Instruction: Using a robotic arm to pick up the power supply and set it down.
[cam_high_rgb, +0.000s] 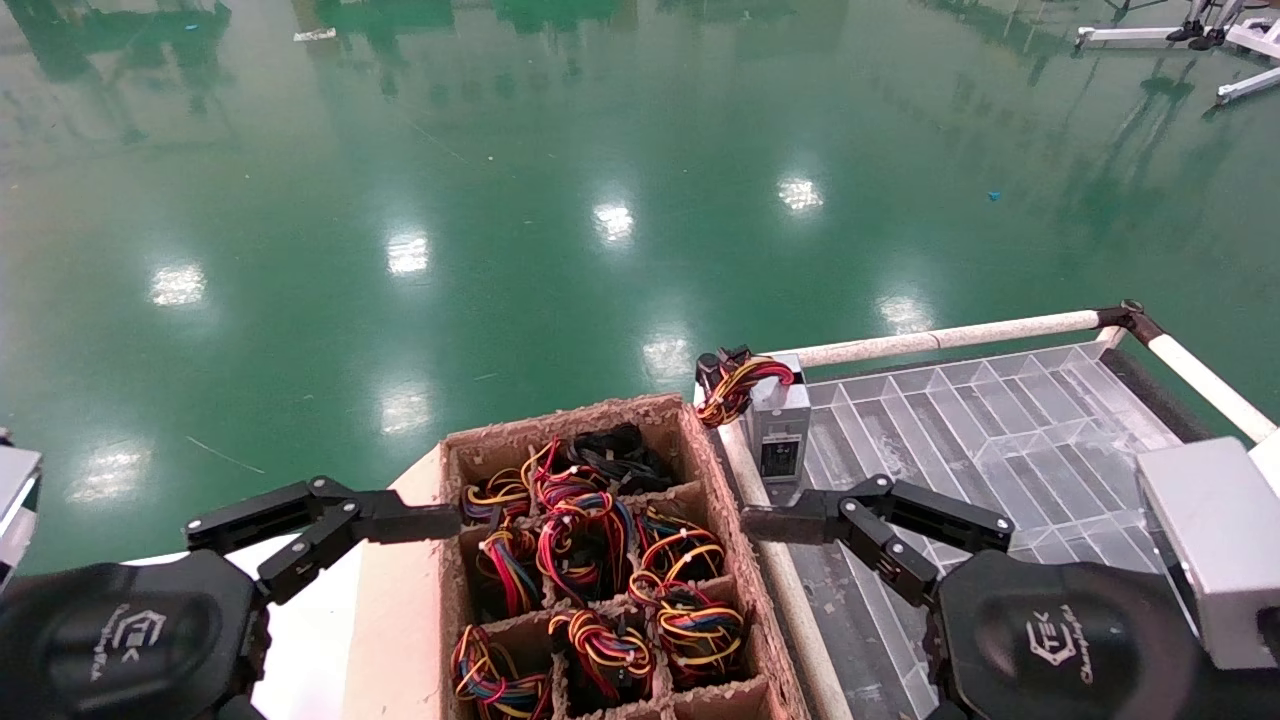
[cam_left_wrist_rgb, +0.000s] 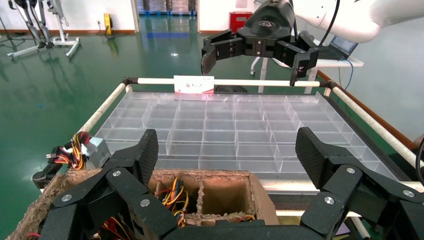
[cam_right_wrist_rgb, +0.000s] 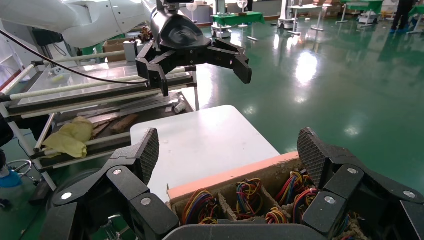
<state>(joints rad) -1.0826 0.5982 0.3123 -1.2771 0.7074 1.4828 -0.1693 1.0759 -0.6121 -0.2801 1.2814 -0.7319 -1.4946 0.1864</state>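
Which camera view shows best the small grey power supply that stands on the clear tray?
The head view: the power supply stands upright at the clear tray's corner, label end and wire loop plain. The left wrist view shows it partly, at the edge. The right wrist view does not show it.

Power supply (cam_high_rgb: 779, 425) on tray (cam_high_rgb: 1010, 420), right of box (cam_high_rgb: 480, 440).

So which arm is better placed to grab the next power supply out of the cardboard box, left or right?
Either could; I'd lean right. Both grippers hang open and empty beside the cardboard box: the left gripper at its left wall, the right gripper at its right wall, nearer the clear tray where one power supply already stands.
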